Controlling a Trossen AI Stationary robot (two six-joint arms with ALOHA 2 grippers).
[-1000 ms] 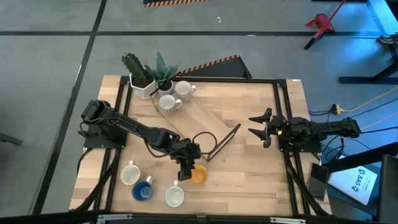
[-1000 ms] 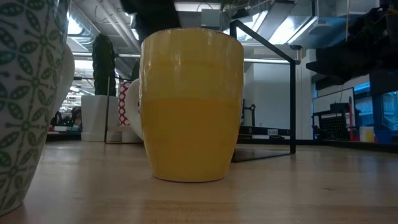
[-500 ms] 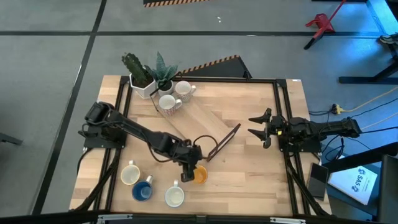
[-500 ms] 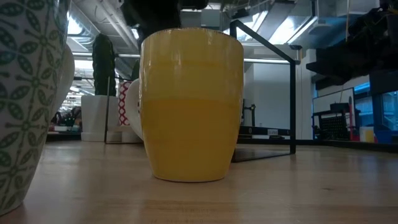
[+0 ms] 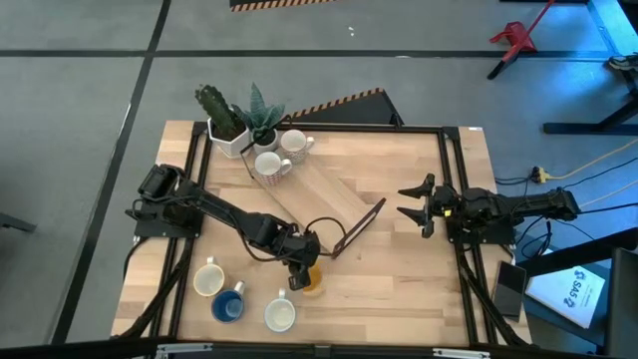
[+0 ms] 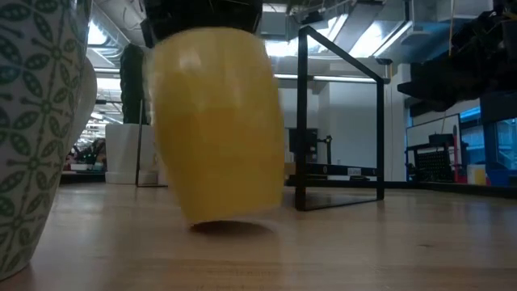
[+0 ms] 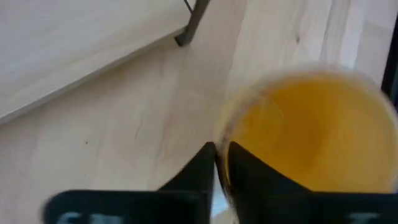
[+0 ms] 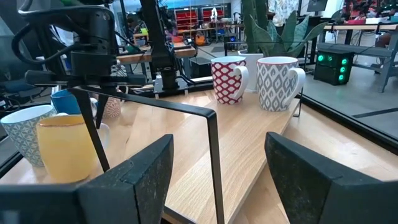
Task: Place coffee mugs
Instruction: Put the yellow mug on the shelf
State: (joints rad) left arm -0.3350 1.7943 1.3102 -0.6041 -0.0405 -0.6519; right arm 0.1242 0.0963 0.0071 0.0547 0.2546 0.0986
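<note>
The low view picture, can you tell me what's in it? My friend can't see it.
A big round orange mug fills the middle, tilted and lifted partly off the light wooden table, held from above by the left gripper. A green-patterned white mug stands at the left edge, and a thin black metal frame stands behind.

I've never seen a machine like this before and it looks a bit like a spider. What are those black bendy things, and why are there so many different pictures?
Those black bendy things are two robot arms at a wooden table. Each ends in a two-finger gripper, like a little hand.

One picture looks down from above. One sits low on the table, so things look huge. The other two come from cameras on the arms' wrists.

The left gripper is pinching the rim of an orange mug. In the low picture the mug is tilted, with one edge off the table. The right gripper waits open at the table's right side, holding nothing.

Also on the table are more mugs, a wooden tray and potted plants.
</note>
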